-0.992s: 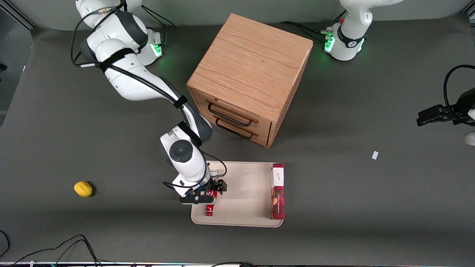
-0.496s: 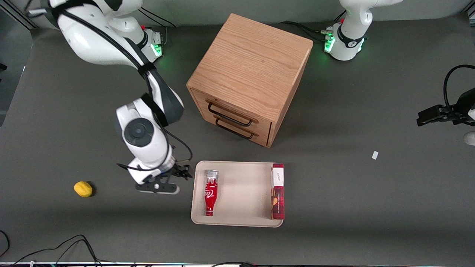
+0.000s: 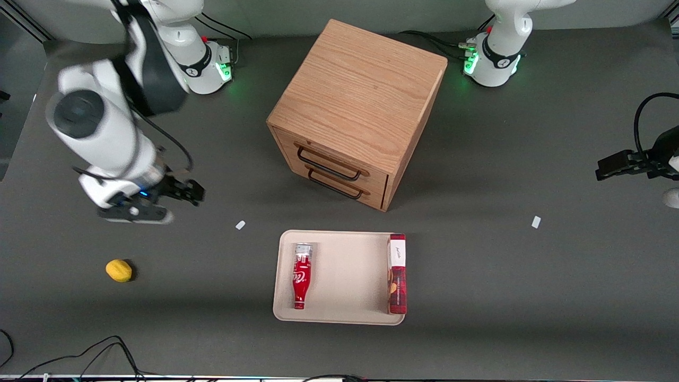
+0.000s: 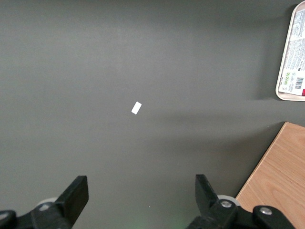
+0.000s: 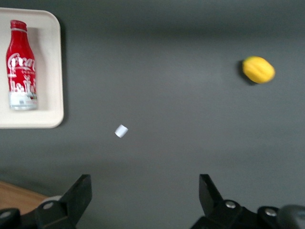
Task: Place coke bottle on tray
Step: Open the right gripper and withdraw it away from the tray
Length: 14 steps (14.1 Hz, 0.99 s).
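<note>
Fingers: gripper (image 3: 177, 197) spread wide, empty, above bare table.
Coke bottle (image 3: 301, 276): lying flat in tray (image 3: 345, 313), long axis 12-to-6, cap nearest front camera.
Bearing: bottle at 4 o'clock from gripper, well apart.

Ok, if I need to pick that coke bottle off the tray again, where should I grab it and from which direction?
Probably from straight above, jaws closing across the wide red body at the logo. The coke bottle lies flat on the tray, cap toward the front camera and silver base toward the wooden drawer cabinet, so its long sides are exposed and the neck is narrower. The gripper is open above the table, toward the working arm's end.
</note>
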Available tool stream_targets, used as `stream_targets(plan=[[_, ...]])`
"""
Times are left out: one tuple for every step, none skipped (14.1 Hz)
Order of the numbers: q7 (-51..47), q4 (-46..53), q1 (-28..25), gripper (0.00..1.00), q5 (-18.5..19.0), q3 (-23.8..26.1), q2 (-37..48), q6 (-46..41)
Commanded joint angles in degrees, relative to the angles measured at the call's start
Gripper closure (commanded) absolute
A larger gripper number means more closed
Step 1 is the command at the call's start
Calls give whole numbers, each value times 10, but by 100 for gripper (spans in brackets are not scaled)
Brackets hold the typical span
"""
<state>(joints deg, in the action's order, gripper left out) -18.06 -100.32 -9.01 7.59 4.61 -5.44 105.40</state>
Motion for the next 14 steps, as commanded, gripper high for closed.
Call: stream_targets(plan=[[83,-59,1,0,-30,-51,95,-27],[111,-70,2,0,-39,-70,122,-37],[134,-78,2,0,-49,-90,141,-46],[144,-84,1,0,-51,-103,157,-57],[145,-87,3,0,-52,-108,168,-62],[145,-88,7,0,-54,-108,172,-63],[145,-87,11,0,-55,-109,174,-63],[145,-87,11,0,-63,-109,175,-63],[144,-86,12,0,-73,-109,175,-62],[144,-85,12,0,-79,-109,175,-62],[144,-85,12,0,-80,-109,175,-62],[143,-85,12,0,-81,-109,174,-63],[144,-84,14,0,-81,-110,174,-63],[144,-84,19,0,-85,-110,175,-63]])
